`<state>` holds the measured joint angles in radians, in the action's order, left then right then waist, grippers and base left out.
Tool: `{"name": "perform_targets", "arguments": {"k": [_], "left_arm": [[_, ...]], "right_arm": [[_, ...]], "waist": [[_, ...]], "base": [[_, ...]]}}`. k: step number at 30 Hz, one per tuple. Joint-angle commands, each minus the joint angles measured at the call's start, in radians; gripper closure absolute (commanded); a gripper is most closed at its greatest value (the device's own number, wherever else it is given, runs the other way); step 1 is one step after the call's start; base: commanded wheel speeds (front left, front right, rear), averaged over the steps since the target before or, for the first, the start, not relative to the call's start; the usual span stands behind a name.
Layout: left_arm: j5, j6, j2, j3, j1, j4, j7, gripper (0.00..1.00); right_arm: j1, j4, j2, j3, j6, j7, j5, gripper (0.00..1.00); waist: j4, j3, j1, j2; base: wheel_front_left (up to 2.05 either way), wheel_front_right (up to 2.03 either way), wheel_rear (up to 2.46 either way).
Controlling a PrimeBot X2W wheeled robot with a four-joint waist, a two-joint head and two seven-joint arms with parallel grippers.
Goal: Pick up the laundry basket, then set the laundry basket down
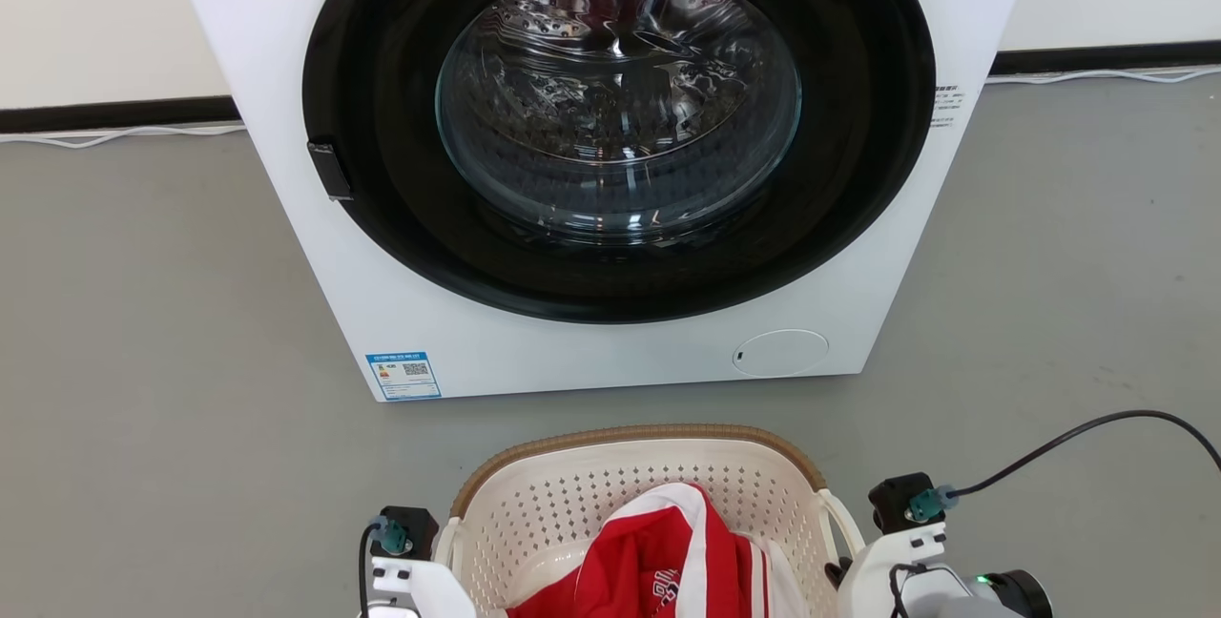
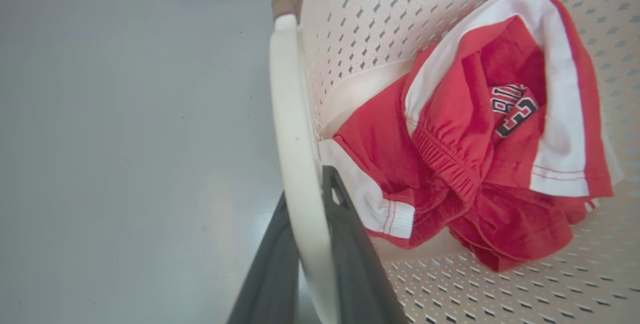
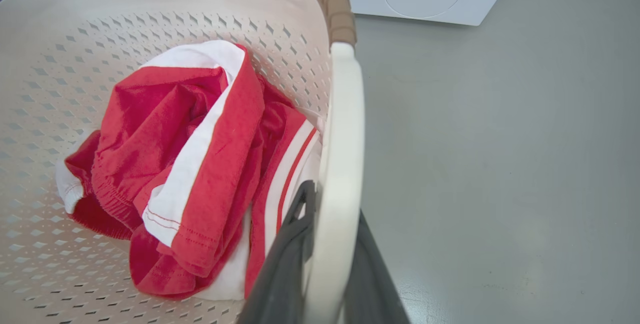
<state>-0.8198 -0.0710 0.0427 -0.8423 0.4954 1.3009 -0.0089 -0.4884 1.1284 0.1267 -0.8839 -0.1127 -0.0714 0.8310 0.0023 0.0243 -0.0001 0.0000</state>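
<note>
count: one laundry basket (image 1: pixel 572 494) with two white loops, the left handle (image 2: pixel 292 114) and the right handle (image 3: pixel 345 114); one red and white garment (image 1: pixel 658 551) lying inside; one washing machine (image 1: pixel 610 360)
basket: sitting before the washing machine, between both grippers
left gripper (image 2: pixel 306 189): fingers squeezing the left handle, one on each side
right gripper (image 3: pixel 334 204): fingers pinching the right handle likewise

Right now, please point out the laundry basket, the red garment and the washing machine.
laundry basket (image 1: pixel 630 431): head view, brown rim.
red garment (image 2: pixel 450 129): left wrist view, red fold.
washing machine (image 1: pixel 572 360): head view, white front panel.
</note>
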Motion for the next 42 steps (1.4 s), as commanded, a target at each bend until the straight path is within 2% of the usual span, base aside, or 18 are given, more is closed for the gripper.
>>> {"name": "perform_targets", "arguments": {"k": [1,42], "left_arm": [[-0.002,-0.009,0.017,0.010,0.026,-0.012,-0.012,1.00],[-0.024,-0.007,0.015,-0.012,0.036,-0.010,-0.009,1.00]], "right_arm": [[-0.008,-0.031,-0.014,-0.028,-0.018,0.002,0.004,1.00],[-0.051,-0.006,-0.006,-0.173,-0.018,0.027,0.157,1.00]], "waist": [[0.000,0.001,0.0001,0.0000],[0.004,0.004,0.0001,0.0000]], "base": [[0.00,0.00,0.00],[0.00,0.00,0.00]]}}
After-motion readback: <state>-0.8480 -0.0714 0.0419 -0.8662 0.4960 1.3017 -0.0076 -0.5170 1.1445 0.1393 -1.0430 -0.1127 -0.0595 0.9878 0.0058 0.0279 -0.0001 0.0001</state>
